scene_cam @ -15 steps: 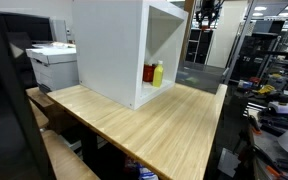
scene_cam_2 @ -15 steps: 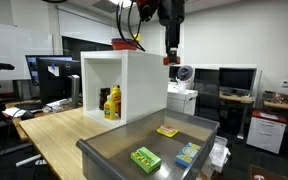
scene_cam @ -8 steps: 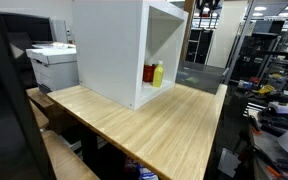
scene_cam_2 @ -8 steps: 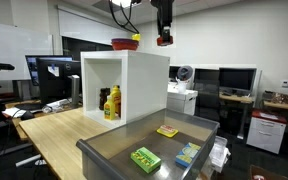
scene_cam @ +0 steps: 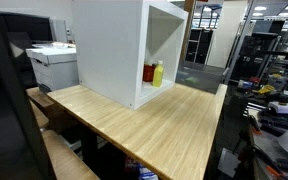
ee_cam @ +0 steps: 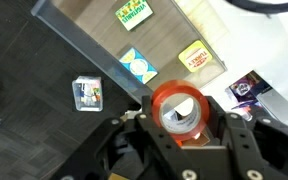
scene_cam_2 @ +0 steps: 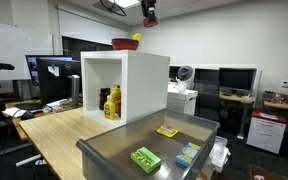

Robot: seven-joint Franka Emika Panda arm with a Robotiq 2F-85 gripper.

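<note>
My gripper is shut on a red roll of tape and holds it high in the air. In an exterior view the gripper is near the ceiling, above and to the right of the white open-front cabinet. A red bowl with a yellow object sits on the cabinet top. Yellow and red bottles stand inside the cabinet, also visible in the other exterior view. Far below me in the wrist view lie a green packet, a blue packet and a yellow packet in the grey bin.
A grey bin at the table's end holds the green, blue and yellow packets. A wooden table carries the cabinet. A printer stands behind. A small box lies on the dark floor.
The gripper has risen steadily with the red tape, from beside the cabinet's top edge up to near the ceiling. It has left the top of one exterior view.
</note>
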